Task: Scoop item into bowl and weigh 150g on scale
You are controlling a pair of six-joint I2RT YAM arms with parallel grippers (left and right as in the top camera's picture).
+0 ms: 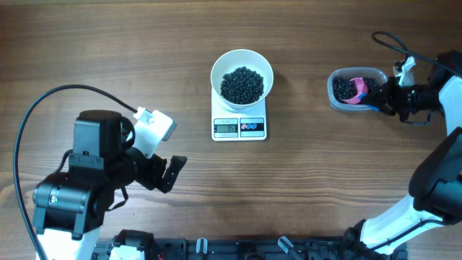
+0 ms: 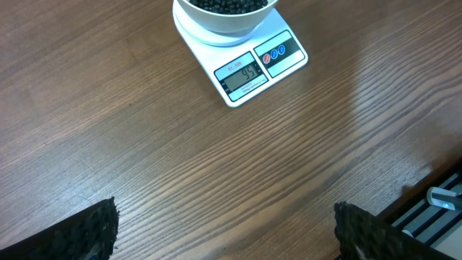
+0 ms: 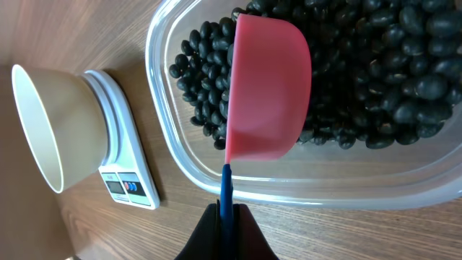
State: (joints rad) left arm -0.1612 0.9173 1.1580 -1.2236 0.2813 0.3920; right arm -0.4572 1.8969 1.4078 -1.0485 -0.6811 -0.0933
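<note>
The white bowl stands on the scale at the table's middle back, holding a heap of black pellets. More pellets fill a clear tub at the right. My right gripper is shut on the blue handle of a pink scoop, whose cup is turned on its side inside the tub over the pellets. My left gripper hangs open and holds nothing at the front left, well short of the scale and bowl.
Bare wooden table lies between the scale and both arms. A black cable loops at the left. A dark rail runs along the front edge. The right arm's white links cross the front right corner.
</note>
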